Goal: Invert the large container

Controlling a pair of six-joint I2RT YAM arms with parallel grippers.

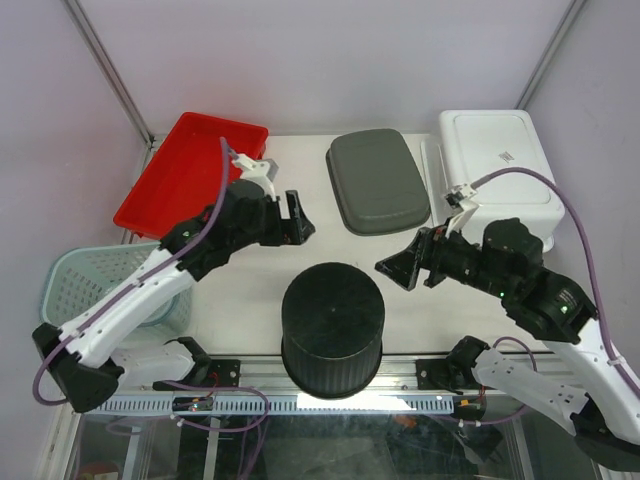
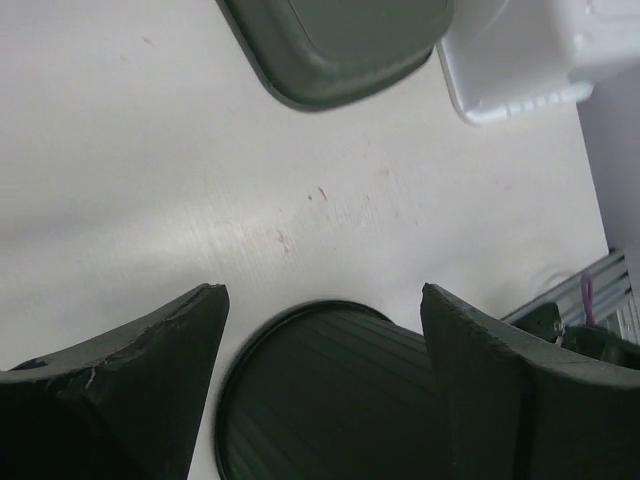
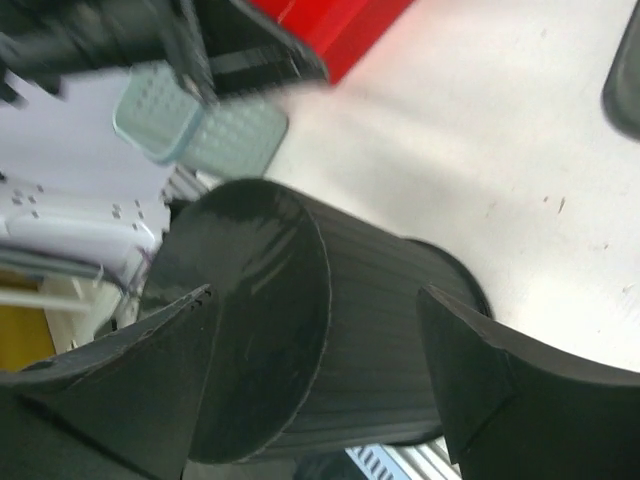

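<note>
Left pincer (image 1: 292, 220) and right pincer (image 1: 404, 268) are released; the inverted black bin (image 1: 332, 322) between them could topple off the desk (image 1: 300, 168) if brushed.

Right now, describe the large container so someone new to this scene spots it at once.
Start at the white table and go to the middle of its near edge. The black bin stands there: round, ribbed, flat closed end up. The red tray, grey tray, white box and green basket around it are all rectangular, and none is black.
</note>
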